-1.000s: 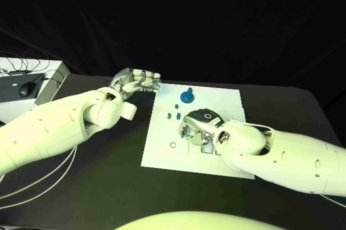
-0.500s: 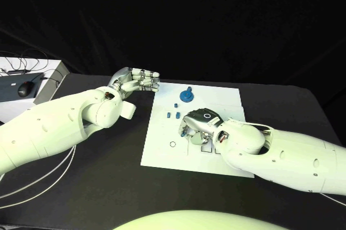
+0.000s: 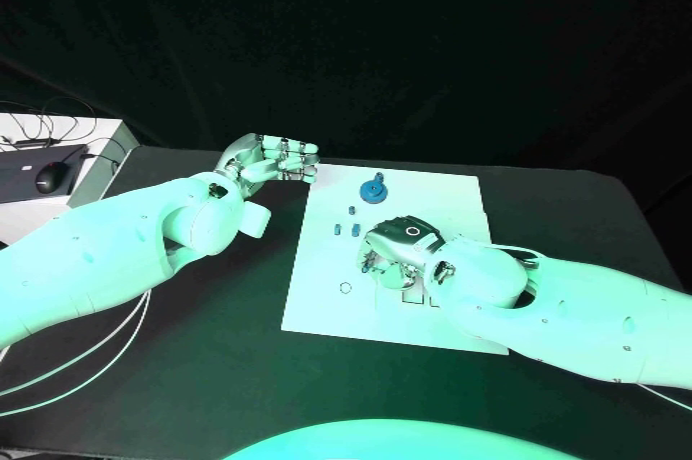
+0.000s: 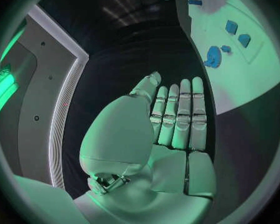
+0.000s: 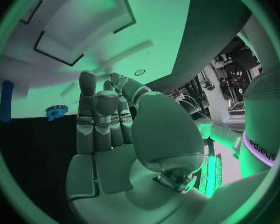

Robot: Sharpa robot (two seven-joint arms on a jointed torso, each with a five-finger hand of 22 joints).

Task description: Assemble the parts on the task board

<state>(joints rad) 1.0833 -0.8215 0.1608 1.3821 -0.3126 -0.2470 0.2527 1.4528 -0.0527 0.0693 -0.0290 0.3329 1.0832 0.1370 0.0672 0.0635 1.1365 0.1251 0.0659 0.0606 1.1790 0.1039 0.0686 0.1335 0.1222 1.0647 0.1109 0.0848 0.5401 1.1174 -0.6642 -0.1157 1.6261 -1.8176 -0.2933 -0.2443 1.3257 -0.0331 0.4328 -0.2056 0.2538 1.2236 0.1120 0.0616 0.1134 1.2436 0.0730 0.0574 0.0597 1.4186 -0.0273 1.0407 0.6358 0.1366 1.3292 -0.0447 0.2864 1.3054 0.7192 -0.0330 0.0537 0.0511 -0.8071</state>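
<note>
The white task board (image 3: 325,305) lies mid-table. A round blue part (image 3: 374,190) stands near its far edge, with small blue parts (image 3: 346,223) just nearer. My right hand (image 3: 397,245) is lowered over the board's middle, fingers pointing down onto it, thumb folded across them (image 5: 106,103). A bit of blue shows under its fingertips (image 3: 372,267); whether it is held is hidden. My left hand (image 3: 274,160) hovers off the board's far left corner, fingers curled in on nothing (image 4: 177,117). The left wrist view shows the round part (image 4: 212,56) and the board (image 4: 252,79).
A white box with a mouse (image 3: 55,177) sits at the table's far left, and cables (image 3: 87,355) trail under my left arm. A small ring mark (image 3: 346,289) and rectangular outlines (image 3: 418,300) are printed on the board's near half.
My right hand has stayed in place over the board. The left hand has hardly moved.
</note>
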